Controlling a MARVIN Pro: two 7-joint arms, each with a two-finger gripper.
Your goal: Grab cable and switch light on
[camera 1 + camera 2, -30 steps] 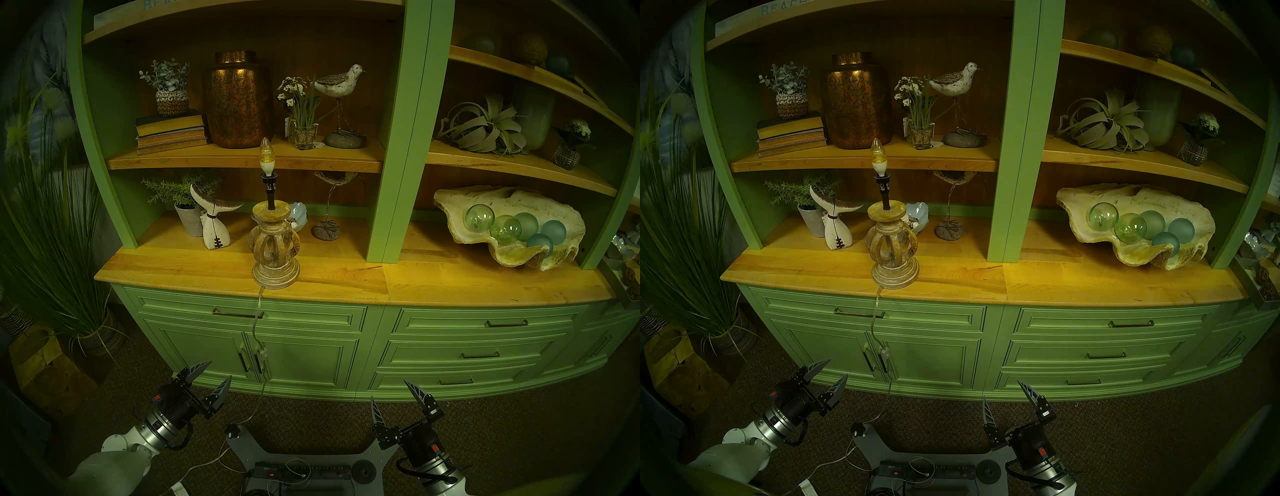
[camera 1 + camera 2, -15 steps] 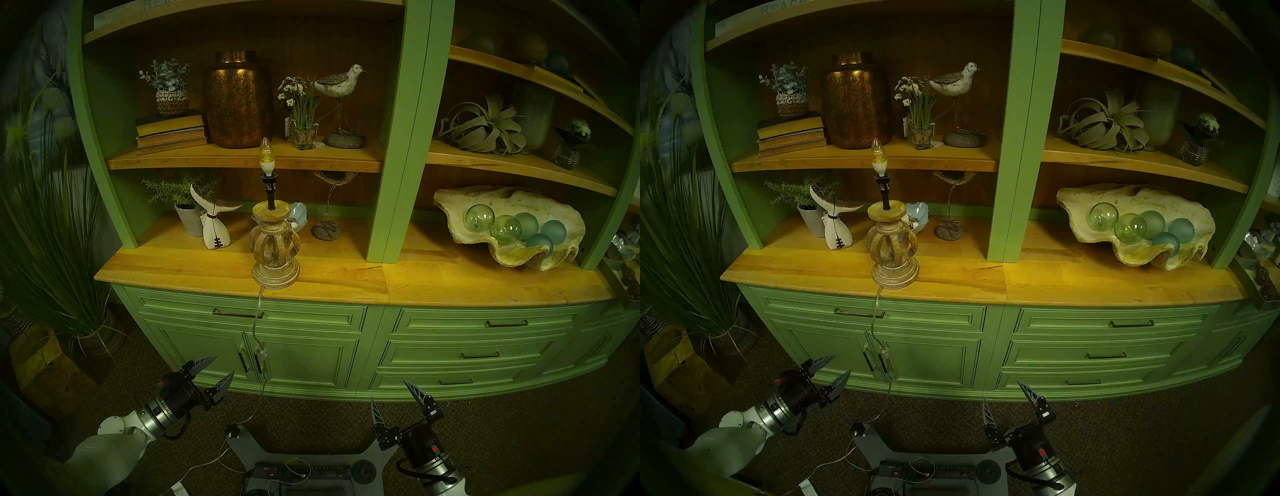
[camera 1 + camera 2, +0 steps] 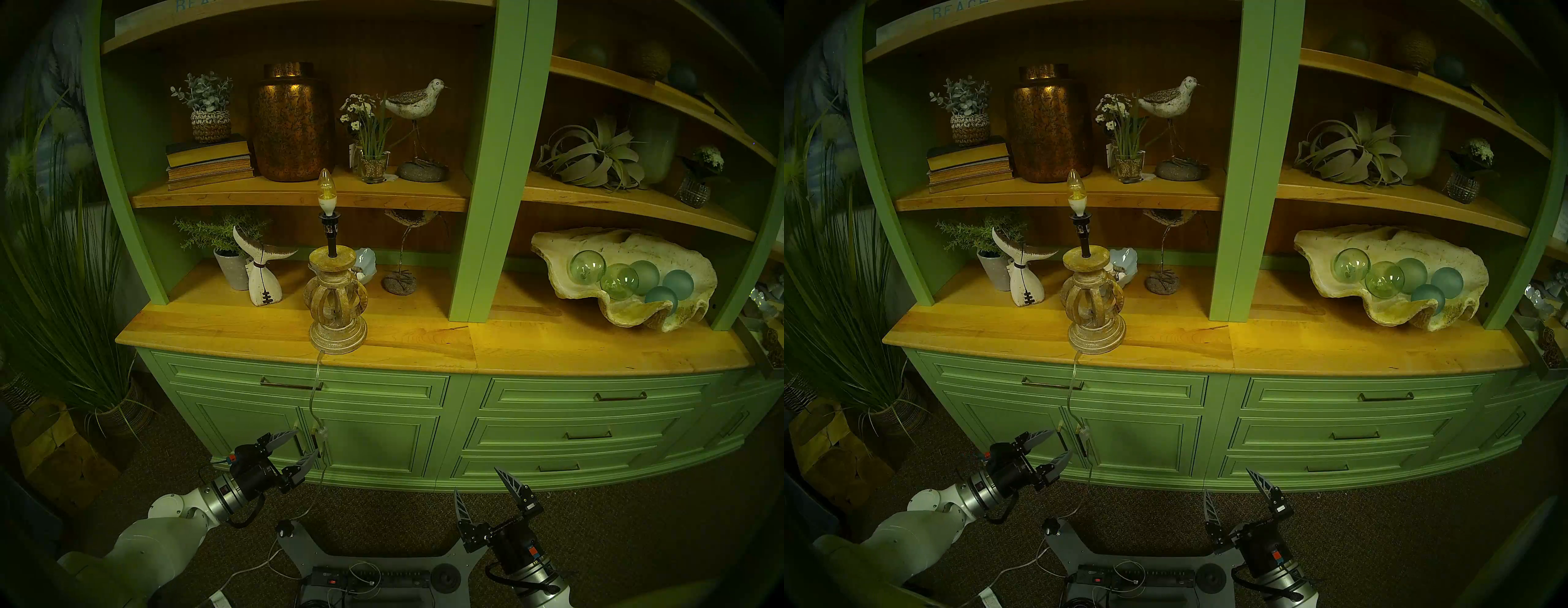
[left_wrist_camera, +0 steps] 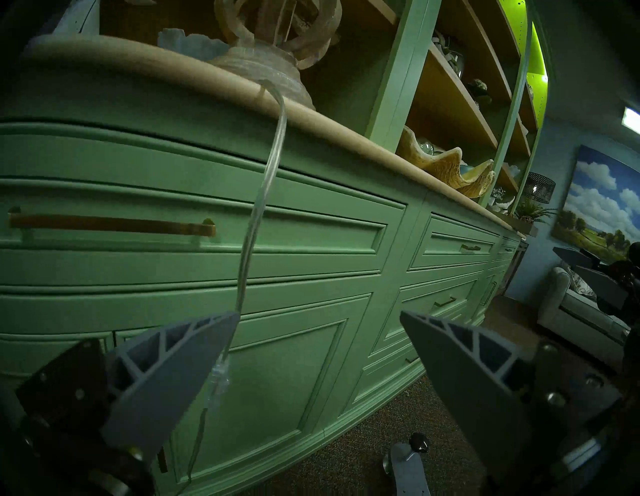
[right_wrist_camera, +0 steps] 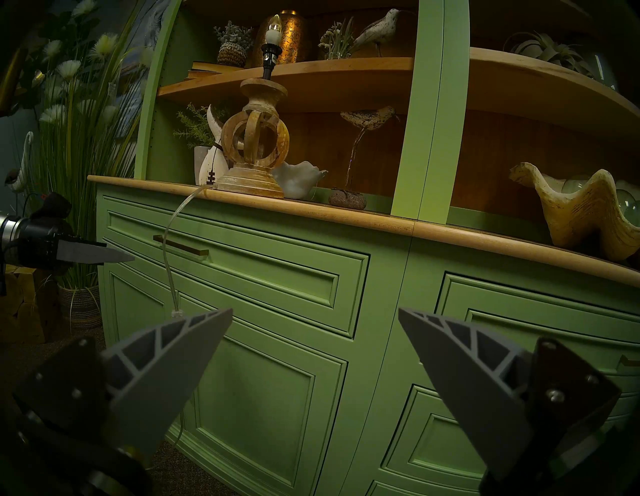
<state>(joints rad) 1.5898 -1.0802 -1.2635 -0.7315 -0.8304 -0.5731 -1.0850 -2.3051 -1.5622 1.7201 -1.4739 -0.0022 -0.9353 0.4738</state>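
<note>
The light point(image 3: 337, 305) is a beige turned-wood lamp with a bare candle bulb point(image 3: 326, 191) that looks unlit. It stands at the front edge of the wooden counter point(image 3: 551, 352). Its clear cable point(image 3: 316, 382) hangs down the cabinet front, and a small clear switch block point(image 3: 321, 434) sits on it by the door handles. My left gripper point(image 3: 306, 442) is open, its tips just left of the switch block point(image 4: 218, 377), which lies beside the inner face of one finger point(image 4: 166, 374). My right gripper point(image 3: 476, 479) is open and empty, low over the carpet to the right.
The green cabinet point(image 3: 382, 441) has door handles point(image 3: 299, 441) right behind the cable. A black power strip point(image 3: 369, 579) and white cords point(image 3: 254, 567) lie on my base below. Tall potted grass point(image 3: 72, 297) and a wood block point(image 3: 55, 450) stand at the left.
My left gripper has moved forward and to the right, up to the switch block on the cable, and has stayed open. The right arm has not moved.
</note>
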